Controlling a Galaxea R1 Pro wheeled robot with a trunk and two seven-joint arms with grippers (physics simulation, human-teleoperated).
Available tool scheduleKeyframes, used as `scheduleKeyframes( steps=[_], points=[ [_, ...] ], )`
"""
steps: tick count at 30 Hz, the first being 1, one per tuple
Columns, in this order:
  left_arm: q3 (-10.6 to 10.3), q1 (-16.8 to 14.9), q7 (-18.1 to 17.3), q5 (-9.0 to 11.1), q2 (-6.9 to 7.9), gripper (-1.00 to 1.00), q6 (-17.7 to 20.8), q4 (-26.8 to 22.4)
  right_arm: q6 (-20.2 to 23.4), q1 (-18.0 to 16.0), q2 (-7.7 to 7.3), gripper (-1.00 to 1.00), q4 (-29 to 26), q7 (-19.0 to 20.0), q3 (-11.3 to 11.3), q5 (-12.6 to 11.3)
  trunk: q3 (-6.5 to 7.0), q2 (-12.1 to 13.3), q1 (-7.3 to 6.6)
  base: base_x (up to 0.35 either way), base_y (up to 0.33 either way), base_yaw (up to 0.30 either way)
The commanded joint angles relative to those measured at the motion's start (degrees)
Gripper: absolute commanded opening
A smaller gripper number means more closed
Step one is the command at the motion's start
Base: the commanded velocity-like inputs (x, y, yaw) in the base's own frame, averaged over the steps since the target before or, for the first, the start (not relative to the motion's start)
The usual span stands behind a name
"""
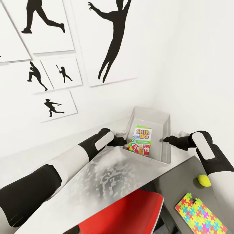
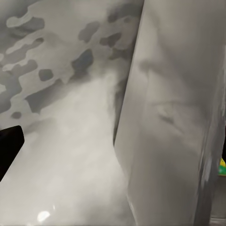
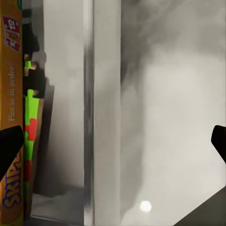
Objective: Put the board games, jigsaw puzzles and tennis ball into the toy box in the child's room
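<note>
Mottled grey table [image 1: 107,182] carried toy box [image 1: 164,128] at far corner, SKIP BO game [image 1: 140,140] inside; left gripper [image 1: 123,142] finger state unclear, right gripper [image 1: 166,139] fingers apart beside box wall.

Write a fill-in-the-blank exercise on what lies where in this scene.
1. The SKIP BO box lies inside the ____.
2. The tennis ball rests on the ____.
3. The jigsaw puzzle lies nearest the ____ arm.
4. The chair seat below the table edge is ____.

Missing words: toy box; table; right; red
</note>
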Motion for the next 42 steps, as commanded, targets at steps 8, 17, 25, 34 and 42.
scheduleKeyframes(
  steps=[8,17,25,34,42],
  points=[
    [-0.25,-0.11,0.51,0.58,0.0,1.0,-0.02,-0.12,0.06,-0.05,-0.07,1.0,-0.05,-0.59,0.15,-0.57,-0.53,-0.12,0.03,0.0,0.0,0.0],
    [-0.28,-0.11,0.51,0.58,0.0,1.0,-0.02,-0.36,0.06,-0.05,0.17,1.0,0.15,-0.59,0.15,-0.58,-0.59,-0.12,0.03,0.0,0.0,0.0],
    [-0.28,-0.11,0.51,0.58,0.0,1.0,-0.02,-0.43,0.06,-0.07,0.33,1.0,0.45,-0.59,1.31,-0.58,-0.6,-0.12,0.03,0.0,0.0,0.0],
    [-0.29,-0.07,0.51,0.58,0.0,1.0,-0.02,-0.47,0.06,-0.13,0.59,1.0,2.88,-0.59,3.09,-0.5,-0.6,-0.12,0.03,0.0,0.0,0.0],
    [-0.29,-0.1,0.47,0.58,0.0,1.0,-0.02,-0.48,0.06,-0.14,0.62,1.0,3.58,-0.55,3.37,-0.49,-0.6,-0.12,0.03,0.0,0.0,0.0]
  ],
)
